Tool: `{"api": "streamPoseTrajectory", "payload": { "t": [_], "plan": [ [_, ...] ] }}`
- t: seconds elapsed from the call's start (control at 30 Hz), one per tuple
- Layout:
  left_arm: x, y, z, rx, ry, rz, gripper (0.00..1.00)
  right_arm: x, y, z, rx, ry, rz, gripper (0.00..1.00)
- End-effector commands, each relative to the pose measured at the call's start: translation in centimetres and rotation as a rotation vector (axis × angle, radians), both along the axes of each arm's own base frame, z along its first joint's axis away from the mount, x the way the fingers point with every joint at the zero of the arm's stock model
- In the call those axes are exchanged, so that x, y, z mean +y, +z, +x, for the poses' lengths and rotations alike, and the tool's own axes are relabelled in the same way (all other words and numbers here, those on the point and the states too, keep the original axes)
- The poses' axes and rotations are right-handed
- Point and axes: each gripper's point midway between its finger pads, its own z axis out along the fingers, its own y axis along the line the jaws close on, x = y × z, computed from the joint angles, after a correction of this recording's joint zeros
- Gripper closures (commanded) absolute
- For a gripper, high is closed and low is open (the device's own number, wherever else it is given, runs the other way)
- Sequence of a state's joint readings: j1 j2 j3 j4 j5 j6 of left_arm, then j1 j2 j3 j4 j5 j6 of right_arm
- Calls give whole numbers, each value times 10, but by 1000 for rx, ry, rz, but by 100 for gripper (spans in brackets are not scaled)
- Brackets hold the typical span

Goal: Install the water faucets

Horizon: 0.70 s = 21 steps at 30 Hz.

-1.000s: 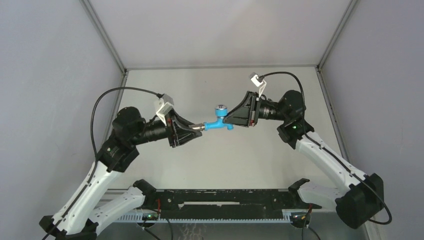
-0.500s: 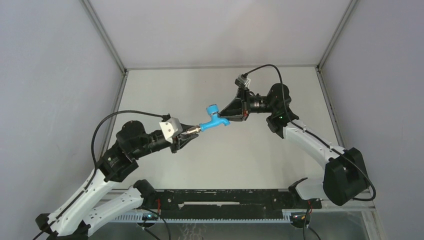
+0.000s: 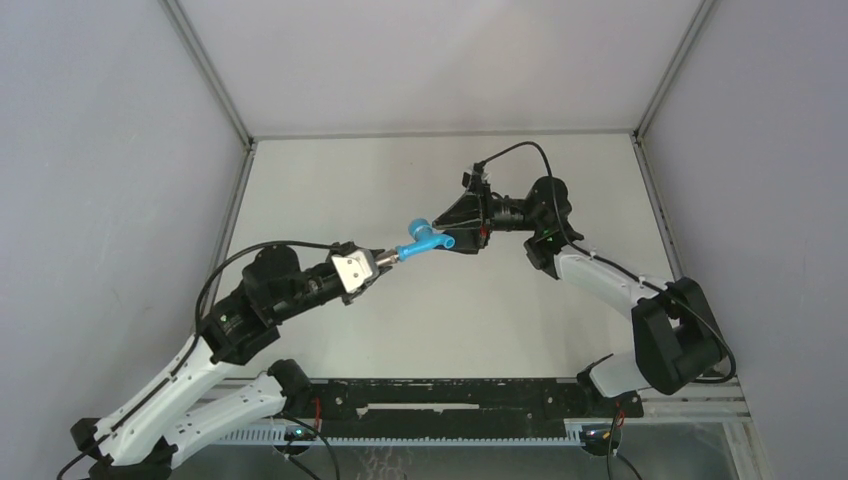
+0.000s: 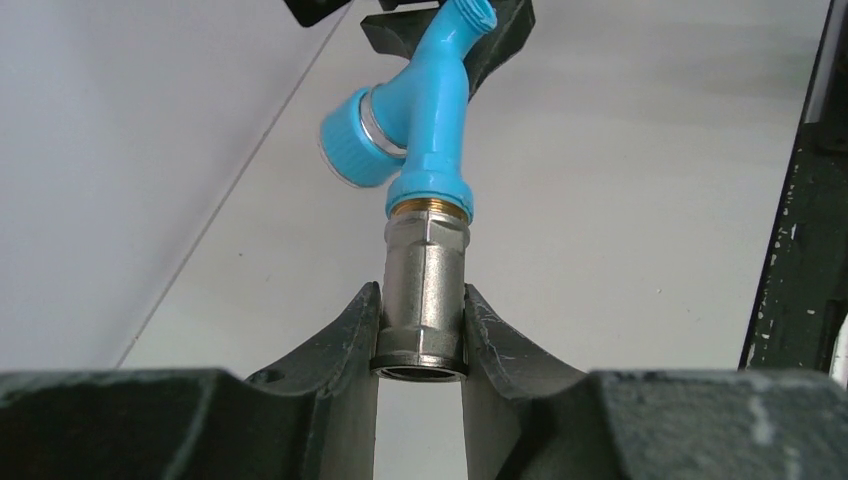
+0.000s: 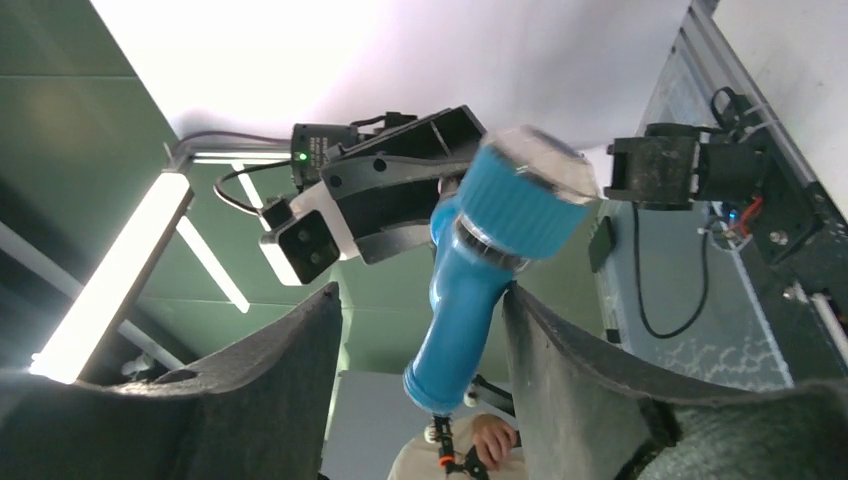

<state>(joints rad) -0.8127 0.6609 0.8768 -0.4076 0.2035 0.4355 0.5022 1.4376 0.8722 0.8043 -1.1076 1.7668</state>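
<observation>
Right arm has swung inward and eased its jaws since a second ago; the tap has rolled over.
Top: tap [image 3: 424,240] hangs in mid-air over the table [image 3: 330,180], between left gripper [image 3: 381,258] and right gripper [image 3: 452,238]. Left wrist: the jaws pinch the fitting [image 4: 425,290] narrowly, with the blue body screwed on above it. Right wrist: the jaws stand apart around the spout, a gap on one side. The tap looks light and rigid, its plastic slick. The metal flats likely give the surest hold, and the bent spout a lever for turning.
</observation>
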Motion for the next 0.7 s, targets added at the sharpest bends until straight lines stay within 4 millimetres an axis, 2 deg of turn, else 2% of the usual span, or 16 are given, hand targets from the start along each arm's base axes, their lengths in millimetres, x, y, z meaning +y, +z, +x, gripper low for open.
{"api": "streamPoseTrajectory", "payload": {
  "t": [0.0,0.23,0.33,0.4,0.5,0.53,0.67],
  "plan": [
    [0,21,4,18,47,-68,100,-7,0,-5,-91,-46,-45,31],
    [5,38,5,141,124,-163,100,-43,-36,10,-145,-185,-226,24],
    [5,49,4,188,111,-242,100,-61,-46,15,-174,-246,-287,23],
    [4,57,4,251,91,-301,100,-70,-42,18,-270,-314,-316,22],
    [6,70,10,391,104,-393,100,-84,-25,24,-549,-463,-395,11],
    [4,74,10,438,87,-408,100,-91,-20,28,-649,-528,-430,3],
    [-3,88,5,556,35,-453,100,-109,2,26,-1174,-746,-586,0]
  ]
}}
